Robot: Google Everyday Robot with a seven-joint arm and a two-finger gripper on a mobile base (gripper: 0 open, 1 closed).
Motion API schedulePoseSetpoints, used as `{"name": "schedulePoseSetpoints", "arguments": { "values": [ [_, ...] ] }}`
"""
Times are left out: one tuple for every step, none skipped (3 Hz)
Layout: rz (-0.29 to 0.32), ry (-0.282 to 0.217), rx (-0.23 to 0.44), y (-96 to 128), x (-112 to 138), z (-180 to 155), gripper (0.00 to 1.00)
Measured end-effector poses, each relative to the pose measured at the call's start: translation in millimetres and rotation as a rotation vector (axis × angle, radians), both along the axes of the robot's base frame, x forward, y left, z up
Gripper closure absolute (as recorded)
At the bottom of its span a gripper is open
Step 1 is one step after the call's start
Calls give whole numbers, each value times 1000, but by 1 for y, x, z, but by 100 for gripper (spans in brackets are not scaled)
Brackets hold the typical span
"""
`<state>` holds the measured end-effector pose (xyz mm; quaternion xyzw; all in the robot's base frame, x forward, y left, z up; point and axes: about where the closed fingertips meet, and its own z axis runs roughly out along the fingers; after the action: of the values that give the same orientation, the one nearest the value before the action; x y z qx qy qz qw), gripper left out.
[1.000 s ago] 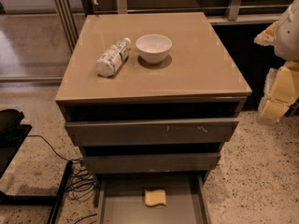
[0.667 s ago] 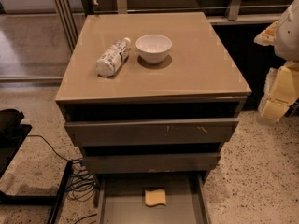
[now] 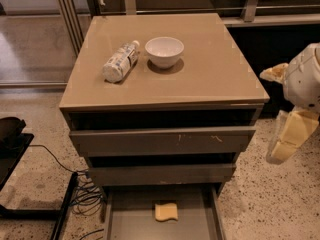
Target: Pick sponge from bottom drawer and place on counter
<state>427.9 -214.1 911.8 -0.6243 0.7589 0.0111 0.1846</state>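
While the bottom drawer (image 3: 127, 219) holds the sponge (image 3: 166, 211), the gripper (image 3: 282, 109) flanks the counter (image 3: 210, 79).

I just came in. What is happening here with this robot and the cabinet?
A one-arm robot is to take the sponge from the open bottom drawer and put it on the counter. The sponge is not picked up yet: it lies flat on the drawer floor, and the pincer hangs to the right of the cabinet, away from the drawer. On the counter, a bottle lies on its side beside a white bowl.
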Motion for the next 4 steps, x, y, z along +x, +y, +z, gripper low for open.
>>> {"name": "schedulePoseSetpoints", "arguments": {
  "values": [
    [52,-13,56,1,-3,-66,0],
    [59,-16,38,7,-2,-137,0],
    [42,-71,34,6,9,-142,0],
    [42,-72,34,6,10,-141,0]
  ]
}}
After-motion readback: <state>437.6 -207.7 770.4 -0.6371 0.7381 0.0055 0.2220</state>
